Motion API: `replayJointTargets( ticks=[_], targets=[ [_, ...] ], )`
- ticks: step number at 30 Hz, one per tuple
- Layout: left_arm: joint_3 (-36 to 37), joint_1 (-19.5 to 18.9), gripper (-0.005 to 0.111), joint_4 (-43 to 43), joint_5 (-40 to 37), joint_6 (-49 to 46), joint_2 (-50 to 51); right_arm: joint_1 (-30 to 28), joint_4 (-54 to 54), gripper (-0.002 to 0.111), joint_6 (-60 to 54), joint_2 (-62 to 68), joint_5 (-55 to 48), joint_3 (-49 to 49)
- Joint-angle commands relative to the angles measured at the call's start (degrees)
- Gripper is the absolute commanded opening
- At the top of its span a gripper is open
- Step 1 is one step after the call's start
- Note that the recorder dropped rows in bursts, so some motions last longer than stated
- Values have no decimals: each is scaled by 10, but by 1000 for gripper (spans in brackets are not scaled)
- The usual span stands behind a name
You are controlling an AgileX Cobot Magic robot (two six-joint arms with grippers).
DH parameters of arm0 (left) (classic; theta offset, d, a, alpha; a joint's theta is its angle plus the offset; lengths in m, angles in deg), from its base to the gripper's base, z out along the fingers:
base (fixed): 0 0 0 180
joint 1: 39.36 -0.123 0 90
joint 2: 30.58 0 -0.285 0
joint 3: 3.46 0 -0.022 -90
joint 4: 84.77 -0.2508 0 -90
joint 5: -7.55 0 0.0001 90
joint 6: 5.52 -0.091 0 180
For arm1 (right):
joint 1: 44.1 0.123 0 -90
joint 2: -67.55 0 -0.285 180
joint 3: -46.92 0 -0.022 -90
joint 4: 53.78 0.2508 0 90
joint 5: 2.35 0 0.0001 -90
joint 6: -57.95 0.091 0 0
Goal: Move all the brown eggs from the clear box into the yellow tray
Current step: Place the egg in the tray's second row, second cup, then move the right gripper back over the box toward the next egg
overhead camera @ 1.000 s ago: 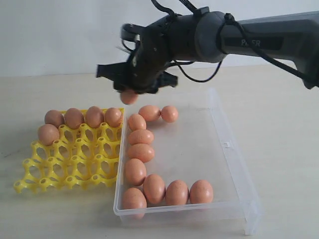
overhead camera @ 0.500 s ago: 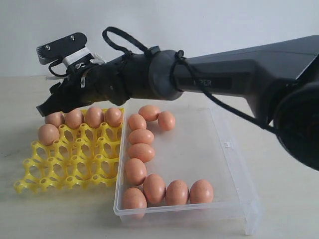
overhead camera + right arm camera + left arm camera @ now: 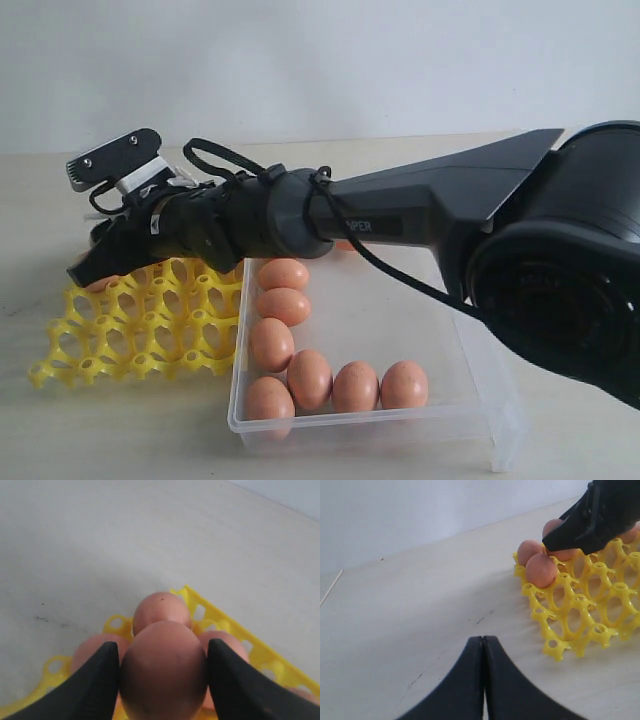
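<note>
Brown and matte, the held egg is pinched between the two black fingers of the right gripper, one finger on each flank. Its long axis appears to run along the fingers toward their tips; which end is the narrower cannot be told.

In the exterior view the right gripper is extended across the middle to the 9 o'clock side and is held low over the 11 o'clock corner of the tray. Tray eggs are seated in cups at that corner, just beyond the held egg; whether they are touched cannot be told. The tray's cups toward 6 o'clock stand open.

The tray lies at 9 o'clock of the box, with their edges just beside each other. At least seven box eggs are lined along the box's 9 o'clock and 6 o'clock walls, with bare floor toward 3 o'clock.

The left gripper is pressed together over bare counter, near a corner of the tray.
</note>
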Motion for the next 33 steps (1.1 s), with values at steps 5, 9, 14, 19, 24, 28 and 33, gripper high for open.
replayJointTargets(
  ticks=[5, 9, 14, 19, 24, 28, 33],
  targets=[
    [-2, 1, 0, 0, 4, 3, -3, 1, 8, 20, -5, 0, -30, 1],
    [-2, 1, 0, 0, 4, 3, -3, 4, 14, 44, -5, 0, -32, -5],
    [-2, 1, 0, 0, 4, 3, -3, 7, 15, 61, -8, -1, -33, -5],
    [-2, 1, 0, 0, 4, 3, -3, 7, 4, 61, -15, -41, -91, -5],
    [-2, 1, 0, 0, 4, 3, -3, -6, -60, 45, -15, -121, -252, -5],
    [-2, 1, 0, 0, 4, 3, -3, -32, -156, 32, 39, -167, -436, -5],
    [-2, 1, 0, 0, 4, 3, -3, -70, -287, 5, -39, -181, -624, -5]
  ],
)
